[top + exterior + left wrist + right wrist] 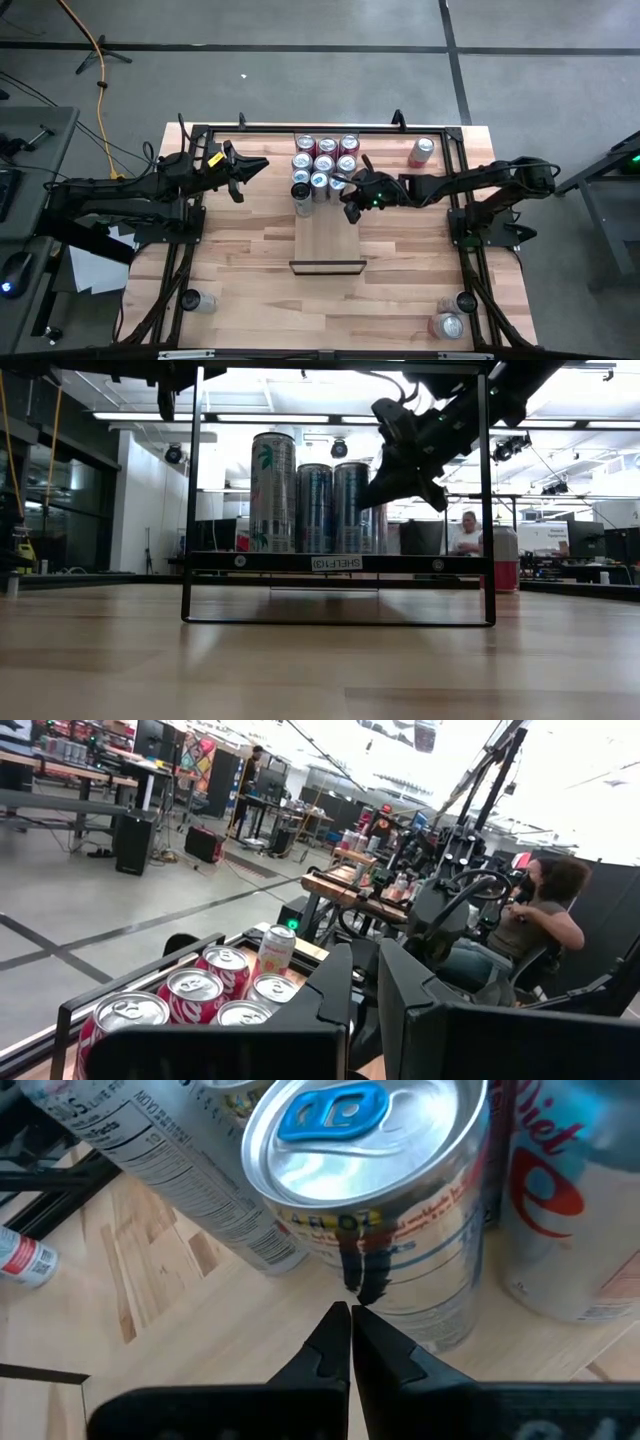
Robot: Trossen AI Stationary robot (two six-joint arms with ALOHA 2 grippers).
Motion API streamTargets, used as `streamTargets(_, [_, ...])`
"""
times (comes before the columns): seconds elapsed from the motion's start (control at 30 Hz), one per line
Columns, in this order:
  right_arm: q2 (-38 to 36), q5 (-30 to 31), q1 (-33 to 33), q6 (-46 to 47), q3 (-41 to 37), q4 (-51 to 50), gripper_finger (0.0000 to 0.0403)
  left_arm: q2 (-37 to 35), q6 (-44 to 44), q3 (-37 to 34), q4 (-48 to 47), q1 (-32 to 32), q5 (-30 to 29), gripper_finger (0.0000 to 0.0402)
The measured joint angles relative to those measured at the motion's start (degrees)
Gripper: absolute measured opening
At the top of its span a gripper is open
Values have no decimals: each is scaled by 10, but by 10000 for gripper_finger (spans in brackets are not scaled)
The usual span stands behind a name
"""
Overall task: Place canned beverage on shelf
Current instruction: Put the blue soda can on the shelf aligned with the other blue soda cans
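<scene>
The right gripper [350,203] was seen with fingers pressed together, empty, hovering over the shelf [327,240] just beside a blue-tabbed can [375,1200] (one of the cans [322,165] clustered at the shelf's far end), while the left gripper [252,168], also closed, was held well left of the shelf.
</scene>
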Motion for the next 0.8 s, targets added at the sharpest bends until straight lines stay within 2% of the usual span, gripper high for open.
streamTargets(0.3, [0,-3,-7,-7,0,8,0,0,1,0,0,0,-1,0])
streamTargets(0.47, [-4,-53,-6,-32,0,32,0,0,5,0,0,0,-12,0])
streamTargets(0.67, [-24,-72,-4,-45,0,-44,0,0,5,0,0,0,-16,0])
streamTargets(0.8, [-31,-33,-6,-42,0,-81,0,0,5,0,1,0,-16,0])
